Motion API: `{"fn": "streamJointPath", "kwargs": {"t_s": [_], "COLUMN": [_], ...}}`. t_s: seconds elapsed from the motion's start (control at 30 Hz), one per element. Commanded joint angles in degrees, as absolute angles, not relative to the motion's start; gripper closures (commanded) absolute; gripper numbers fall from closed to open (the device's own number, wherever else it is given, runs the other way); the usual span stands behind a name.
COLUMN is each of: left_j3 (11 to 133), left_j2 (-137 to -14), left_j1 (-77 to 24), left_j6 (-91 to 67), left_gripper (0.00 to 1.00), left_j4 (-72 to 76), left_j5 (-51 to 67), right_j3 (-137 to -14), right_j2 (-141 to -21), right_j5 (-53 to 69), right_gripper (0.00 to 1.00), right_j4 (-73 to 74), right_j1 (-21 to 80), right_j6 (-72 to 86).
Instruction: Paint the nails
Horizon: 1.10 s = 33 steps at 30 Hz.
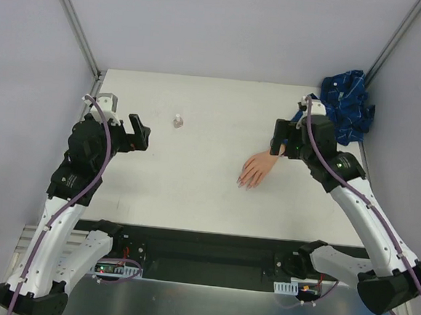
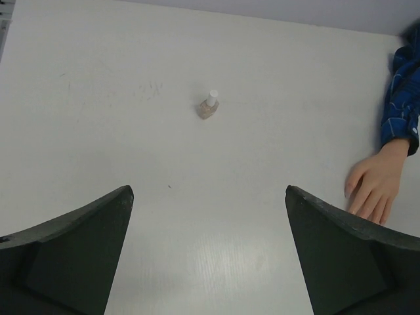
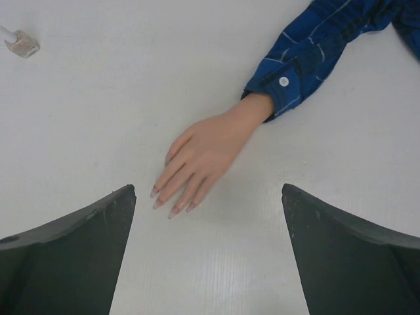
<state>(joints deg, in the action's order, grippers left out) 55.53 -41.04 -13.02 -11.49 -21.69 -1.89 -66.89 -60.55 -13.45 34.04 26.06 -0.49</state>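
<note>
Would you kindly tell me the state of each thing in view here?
Small clear polish bottle with white cap, upright, capped.
Flesh-coloured mannequin hand, lying palm down, fingers extended.
Pinkish nails, glossy, touched by neither gripper.
Blue patterned sleeve, cuff buttoned.
Left gripper, open, empty.
Right gripper, open, empty.

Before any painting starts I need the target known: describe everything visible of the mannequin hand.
The mannequin hand is flesh-coloured, smooth and plastic-looking, lying flat and palm down on the white table. Its fingers are straight and close together, each ending in one of the small glossy pinkish nails. The wrist enters the buttoned cuff of a blue patterned sleeve that trails toward the table's far right corner. Nothing else appears to touch it.
</note>
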Motion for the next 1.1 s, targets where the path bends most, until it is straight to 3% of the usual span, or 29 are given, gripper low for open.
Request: {"fn": "streamJointPath", "kwargs": {"t_s": [0.0, 0.37, 0.7, 0.9, 1.07], "left_j3": [52.92, 48.25, 47.73, 47.11, 46.93], "left_j2": [-40.17, -32.88, -30.24, -30.50, -30.85], "left_j1": [-12.66, -12.74, -13.89, -14.41, -14.76], "left_j6": [-16.95, -20.66, -21.53, -22.76, -23.29], "left_gripper": [0.01, 0.01, 0.01, 0.01, 0.01], "left_j4": [-20.30, -22.50, -25.22, -25.22, -25.14], "left_j5": [-6.50, -12.65, -8.36, -7.30, -7.12], "right_j3": [-71.36, -82.95, -116.52, -128.22, -133.58], "right_j2": [-67.30, -93.75, -130.04, -140.17, -145.09], "right_j5": [-16.60, -15.04, -11.34, -14.32, -15.21], "right_gripper": [0.04, 0.04, 0.01, 0.10, 0.30], "right_j4": [26.39, 2.57, 6.85, 8.44, 8.00], "right_j1": [31.19, 44.64, 48.08, 47.90, 47.72], "right_j6": [4.47, 2.47, -2.28, -0.45, 1.93]}}
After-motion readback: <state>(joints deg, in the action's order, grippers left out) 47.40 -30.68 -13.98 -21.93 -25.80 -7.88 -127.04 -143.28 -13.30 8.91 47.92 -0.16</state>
